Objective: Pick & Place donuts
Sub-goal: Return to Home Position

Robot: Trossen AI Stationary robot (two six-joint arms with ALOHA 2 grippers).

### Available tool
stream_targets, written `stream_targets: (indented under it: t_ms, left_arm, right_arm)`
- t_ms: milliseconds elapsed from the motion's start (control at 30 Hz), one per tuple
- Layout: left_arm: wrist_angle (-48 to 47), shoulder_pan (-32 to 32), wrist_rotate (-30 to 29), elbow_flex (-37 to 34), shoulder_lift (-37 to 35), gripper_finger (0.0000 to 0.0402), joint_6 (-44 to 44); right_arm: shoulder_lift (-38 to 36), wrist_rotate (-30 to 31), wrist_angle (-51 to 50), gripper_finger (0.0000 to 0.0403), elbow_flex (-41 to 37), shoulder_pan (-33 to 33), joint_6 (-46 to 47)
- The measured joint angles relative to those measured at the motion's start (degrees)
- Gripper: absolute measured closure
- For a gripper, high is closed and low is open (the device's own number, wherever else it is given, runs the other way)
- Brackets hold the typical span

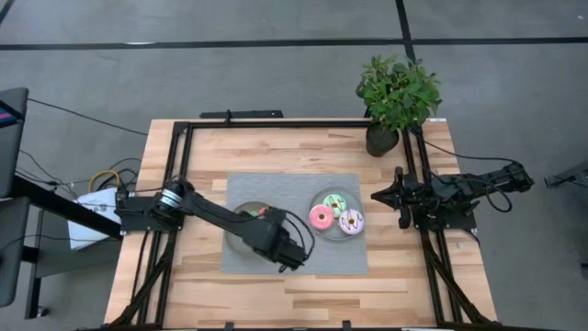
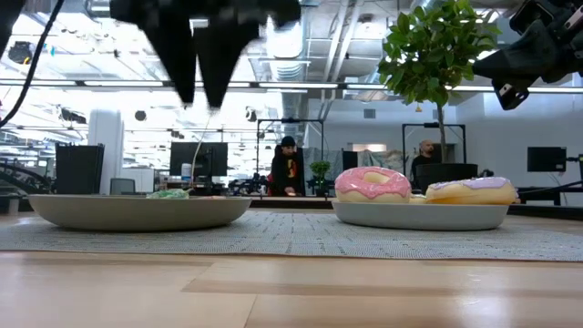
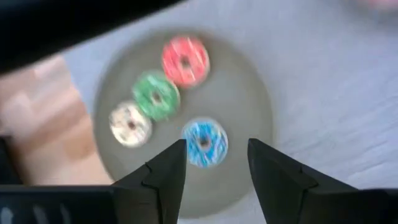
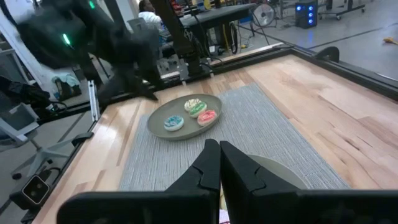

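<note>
Four tiny donuts, red [image 3: 185, 60], green [image 3: 156, 97], cream [image 3: 130, 124] and blue [image 3: 205, 143], lie flat on the left grey-green plate [image 3: 249, 93]. The pink [image 1: 322, 217], green-white sprinkled [image 1: 333, 200] and white-purple sprinkled [image 1: 351, 221] donuts lie on the right plate [image 1: 316, 199]. My left gripper [image 3: 216, 163] hangs open above the left plate, its fingers pointing down over the blue donut and touching nothing. In the low view it [image 2: 198, 87] is well clear of the plate. My right gripper [image 1: 377, 195] is shut and empty, raised near the table's right edge.
Both plates stand on a grey mat [image 1: 349, 257] in the middle of the wooden table. A potted plant [image 1: 395, 97] stands at the far right corner. A black frame [image 1: 276, 124] runs around the table. People [image 2: 288, 169] sit in the room beyond.
</note>
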Motion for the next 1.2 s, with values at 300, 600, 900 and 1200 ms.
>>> stream_targets:
  t_ms: [300, 600, 900, 1200]
  left_arm:
    - [-0.43, -4.32, -22.21, -1.46, -13.15, 0.0237, -4.63]
    - [-0.33, -10.29, -27.65, -16.95, -21.39, 0.0237, -17.49]
    - [10.00, -14.85, -33.53, -33.86, -32.12, 0.0237, -23.77]
    - [21.26, -12.87, -36.44, -49.50, -49.09, 0.0237, -11.70]
  right_arm:
    - [0.01, 0.01, -1.84, 0.0403, 0.00, 0.00, 0.00]
    - [0.01, -0.11, -1.68, 0.0403, 0.00, -0.01, 0.02]
    - [0.01, -0.15, 2.12, 0.0403, 0.00, 0.01, -0.50]
    - [-0.01, -3.23, 4.91, 0.0403, 0.07, -0.01, -0.47]
